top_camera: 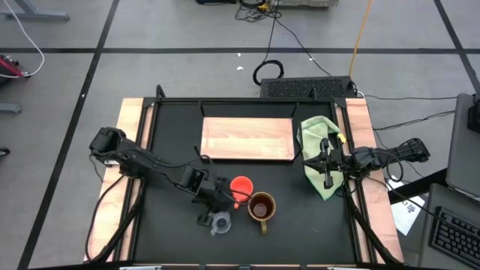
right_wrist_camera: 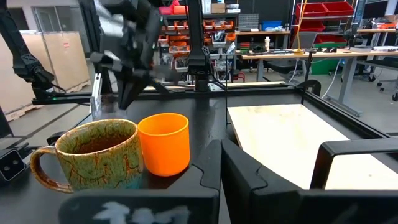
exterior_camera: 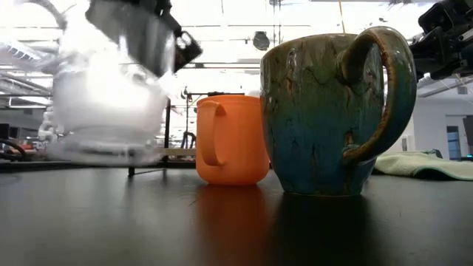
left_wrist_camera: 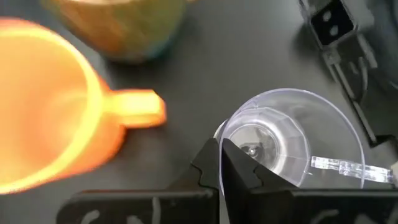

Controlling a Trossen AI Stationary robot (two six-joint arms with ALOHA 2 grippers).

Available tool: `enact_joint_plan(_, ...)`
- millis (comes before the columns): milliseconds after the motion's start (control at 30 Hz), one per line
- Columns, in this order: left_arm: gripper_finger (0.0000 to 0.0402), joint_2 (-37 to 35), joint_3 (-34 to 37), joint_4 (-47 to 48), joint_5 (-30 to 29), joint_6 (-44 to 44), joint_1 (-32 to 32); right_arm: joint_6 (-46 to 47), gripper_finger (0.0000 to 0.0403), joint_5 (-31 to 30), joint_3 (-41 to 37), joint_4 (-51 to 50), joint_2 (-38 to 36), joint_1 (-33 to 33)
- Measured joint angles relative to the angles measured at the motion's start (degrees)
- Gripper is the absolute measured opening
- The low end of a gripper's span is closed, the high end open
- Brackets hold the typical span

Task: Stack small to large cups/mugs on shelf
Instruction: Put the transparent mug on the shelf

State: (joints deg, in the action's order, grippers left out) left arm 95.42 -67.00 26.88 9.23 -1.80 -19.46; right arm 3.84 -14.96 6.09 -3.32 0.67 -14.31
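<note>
Left tool (top_camera: 212,212) pinched narrow on clear glass cup (top_camera: 220,222) rim, just above worktop (top_camera: 172,232). Orange mug (top_camera: 241,187), brown mug (top_camera: 261,208) close beside. Shelf (top_camera: 247,139) well apart. Right tool (top_camera: 328,178) over green cloth (top_camera: 319,131), fingers together.

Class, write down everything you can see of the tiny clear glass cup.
The tiny clear glass cup is see-through and colourless, with a round rim, a faceted bottom and a clear handle. It is upright and looks empty. It is at the near edge of the black table, left of the brown glazed ceramic mug and in front of the orange mug, apart from both. The left tool is closed on its rim.
</note>
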Motion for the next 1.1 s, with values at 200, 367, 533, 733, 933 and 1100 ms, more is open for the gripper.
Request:
enact_joint_plan(200, 0.0002, -5.68, -0.01, 2.04, -5.47, 1.68, 0.00, 0.33, 0.0000, 0.04, 0.00, -0.02, 0.02, 0.00)
enact_joint_plan(367, 0.0001, -9.98, 1.07, 3.43, -9.48, 2.66, 0.39, 1.92, 0.0000, 0.06, 0.01, -0.16, 0.09, 0.00)
enact_joint_plan(533, 0.0001, -14.26, 4.31, 3.14, -11.11, 1.87, 0.91, 1.67, 0.0000, 0.06, 0.02, -0.26, 0.15, 0.00)
enact_joint_plan(733, 0.0000, -21.56, 10.97, -1.87, -12.80, -0.12, 1.55, 1.53, 0.0000, 0.06, 0.02, -0.30, 0.15, 0.00)
enact_joint_plan(933, 0.0000, -29.65, 19.19, -7.22, -16.13, -3.98, 1.60, 1.49, 0.0000, 0.06, 0.02, -0.32, 0.17, 0.02)
enact_joint_plan(1100, 0.0000, -33.87, 24.17, -10.58, -17.46, -5.89, 1.55, 1.50, 0.0000, 0.06, 0.02, -0.35, 0.20, 0.00)
